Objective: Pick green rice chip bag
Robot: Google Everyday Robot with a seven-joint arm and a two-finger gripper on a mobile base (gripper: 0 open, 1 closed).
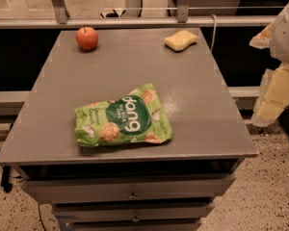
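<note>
You've got one grey desk (192,109). One green rice chip bag (123,121) lies flat near its front edge. The end effector (277,93) hangs off the desk's right side, well apart from the bag; it is fully open. One yellow sponge (180,40) sits back right, one red apple (87,38) back left.

I get warm, rather dim light falling from above onto the bench (197,105). My pincer (275,94) hangs at the right edge of the view, off the bench's right side, lit pale yellow. Left of the pincer a soft sheen lies on the bench top, just beside the green rice chip bag (123,121), whose crinkled skin catches small highlights. A thin shadow runs under the bag's near edge. Behind the pincer the background is nearly black.
</note>
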